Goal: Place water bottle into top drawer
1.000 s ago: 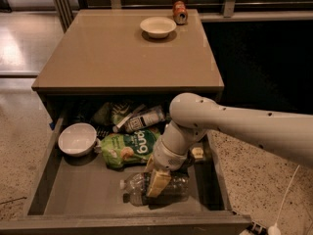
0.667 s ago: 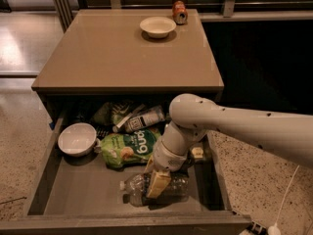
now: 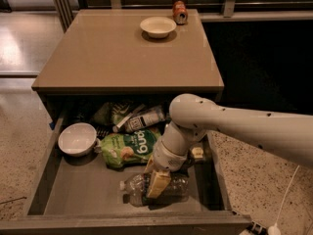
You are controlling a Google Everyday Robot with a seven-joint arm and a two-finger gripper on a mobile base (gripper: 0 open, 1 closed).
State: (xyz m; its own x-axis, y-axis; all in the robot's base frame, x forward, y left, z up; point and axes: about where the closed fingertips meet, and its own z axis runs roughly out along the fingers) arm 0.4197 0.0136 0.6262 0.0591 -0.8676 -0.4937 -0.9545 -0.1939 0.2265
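Note:
The water bottle is clear and crinkled and lies on its side on the floor of the open top drawer, near the front, cap end to the left. My gripper reaches down from the white arm on the right and sits right over the bottle's middle, covering part of it. The bottle rests on the drawer bottom.
In the drawer: a white bowl at the left, a green snack bag, a bottle with a white-and-black label, a dark bag at the back. On the tan table stand a bowl and a can.

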